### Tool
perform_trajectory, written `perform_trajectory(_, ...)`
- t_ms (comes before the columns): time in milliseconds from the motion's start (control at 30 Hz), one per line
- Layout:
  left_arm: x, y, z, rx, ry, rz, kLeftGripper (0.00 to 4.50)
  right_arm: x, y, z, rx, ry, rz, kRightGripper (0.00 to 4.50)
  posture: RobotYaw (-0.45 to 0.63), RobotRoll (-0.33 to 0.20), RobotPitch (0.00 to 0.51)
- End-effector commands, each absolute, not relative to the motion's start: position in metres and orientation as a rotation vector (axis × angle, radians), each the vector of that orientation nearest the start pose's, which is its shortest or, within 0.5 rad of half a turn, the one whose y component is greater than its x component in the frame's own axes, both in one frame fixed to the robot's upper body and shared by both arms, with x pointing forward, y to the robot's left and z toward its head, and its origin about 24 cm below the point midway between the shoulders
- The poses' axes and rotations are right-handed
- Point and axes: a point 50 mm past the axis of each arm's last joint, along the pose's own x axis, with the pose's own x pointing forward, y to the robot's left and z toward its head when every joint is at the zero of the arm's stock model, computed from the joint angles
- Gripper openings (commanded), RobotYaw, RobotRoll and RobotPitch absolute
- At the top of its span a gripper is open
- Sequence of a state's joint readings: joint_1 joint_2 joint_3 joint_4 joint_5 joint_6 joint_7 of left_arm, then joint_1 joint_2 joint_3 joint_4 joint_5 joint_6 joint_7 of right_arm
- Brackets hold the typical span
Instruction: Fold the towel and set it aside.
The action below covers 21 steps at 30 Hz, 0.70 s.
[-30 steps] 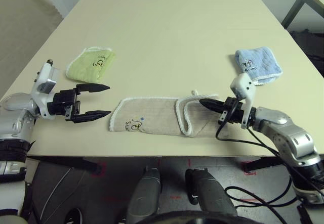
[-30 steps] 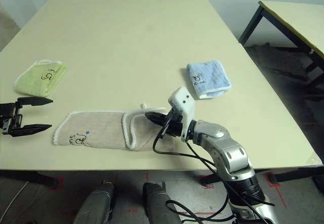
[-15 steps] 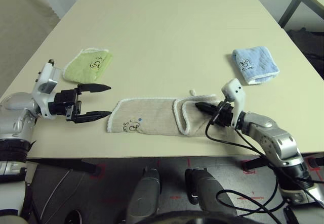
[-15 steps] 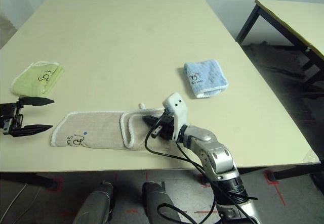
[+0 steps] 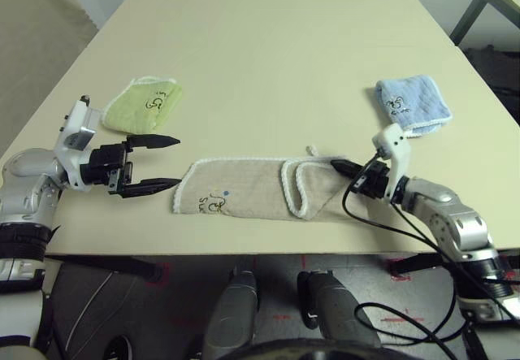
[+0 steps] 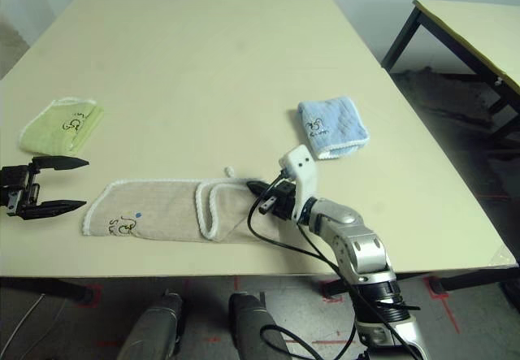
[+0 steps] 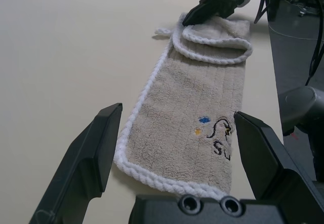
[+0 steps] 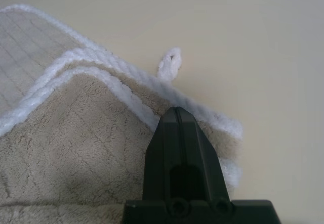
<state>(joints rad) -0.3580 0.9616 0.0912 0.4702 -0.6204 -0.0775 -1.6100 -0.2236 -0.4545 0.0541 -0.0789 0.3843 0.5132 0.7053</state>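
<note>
The beige towel [image 5: 244,188] lies flat along the table's near edge, logo toward its left end. Its right end is folded back over itself, and a small white loop [image 8: 170,64] sticks out at the far corner. My right gripper [image 5: 337,165] is shut, its tip [image 8: 175,112] resting on the white edging at the towel's right end, with no cloth visible between the fingers. My left gripper [image 5: 175,162] hovers open just left of the towel's left end, and its fingers [image 7: 104,133] frame that end without touching it.
A folded light green towel [image 5: 146,101] lies at the back left and a folded light blue towel [image 5: 412,104] at the back right. The table's front edge [image 5: 244,246] runs close below the beige towel. A second table [image 6: 471,27] stands off to the right.
My right gripper has drawn back to the right, from over the folded flap to the towel's right edge. The fold stays in place. The left gripper has not moved.
</note>
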Motion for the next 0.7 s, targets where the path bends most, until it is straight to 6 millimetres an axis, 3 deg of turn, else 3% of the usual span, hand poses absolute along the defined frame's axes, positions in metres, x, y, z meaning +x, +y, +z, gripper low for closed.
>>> perform_trajectory(33,0.254,0.314,0.157,0.328,0.110,-1.265,4.50,0.272,-0.176,0.094,0.001,0.259,0.838,0.37,0.06,0.000,0.150)
perform_trajectory(100,0.253,0.317,0.157,0.335,0.116,-1.255,4.50,0.275,-0.187,0.117,0.021,0.198,0.850,0.91,0.05,0.000,0.150)
perform_trajectory(200,0.253,0.323,0.157,0.331,0.147,-1.228,4.50,0.270,-0.198,0.152,-0.053,0.127,0.942,2.06,0.04,0.000,0.151)
perform_trajectory(267,0.257,0.325,0.156,0.315,0.173,-1.196,4.50,0.265,-0.200,0.159,-0.131,0.122,1.008,2.70,0.03,0.000,0.151)
perform_trajectory(433,0.276,0.328,0.138,0.083,0.564,-0.910,4.50,0.241,-0.200,0.156,-0.300,0.122,1.331,4.48,0.03,0.000,0.154)
perform_trajectory(600,0.264,0.318,0.138,-0.231,0.954,-0.759,4.50,0.233,-0.196,0.159,-0.412,0.068,1.478,4.48,0.03,0.000,0.155)
perform_trajectory(700,0.259,0.311,0.146,-0.385,1.072,-0.738,4.50,0.233,-0.194,0.162,-0.493,0.025,1.518,4.48,0.03,0.000,0.154)
